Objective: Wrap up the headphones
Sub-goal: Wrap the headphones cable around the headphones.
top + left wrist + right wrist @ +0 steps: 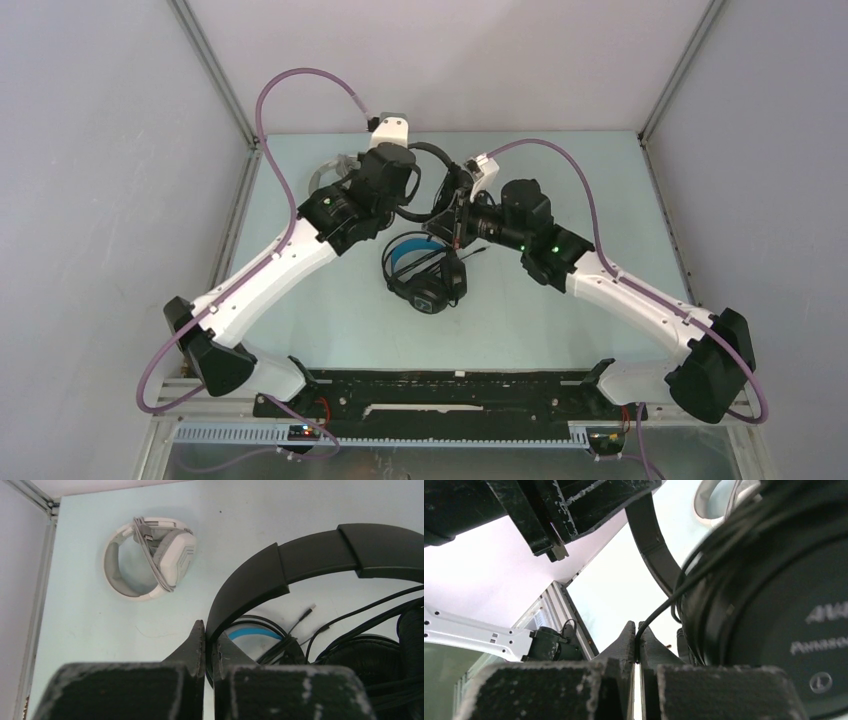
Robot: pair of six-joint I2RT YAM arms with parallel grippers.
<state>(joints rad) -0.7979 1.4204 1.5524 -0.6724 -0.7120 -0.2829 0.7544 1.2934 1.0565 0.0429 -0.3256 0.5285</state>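
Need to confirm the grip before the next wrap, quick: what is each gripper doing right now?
Left gripper: shut on the headband of the all-black headphones.
Right gripper: shut on the black cable.

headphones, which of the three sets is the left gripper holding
The slim all-black set: the left gripper is shut on its headband. The white-grey set and the blue-lined black set lie untouched by it.

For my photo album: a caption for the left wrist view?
Left hand grips a curved black plastic headband; wrapped white-grey headphones lie beyond.
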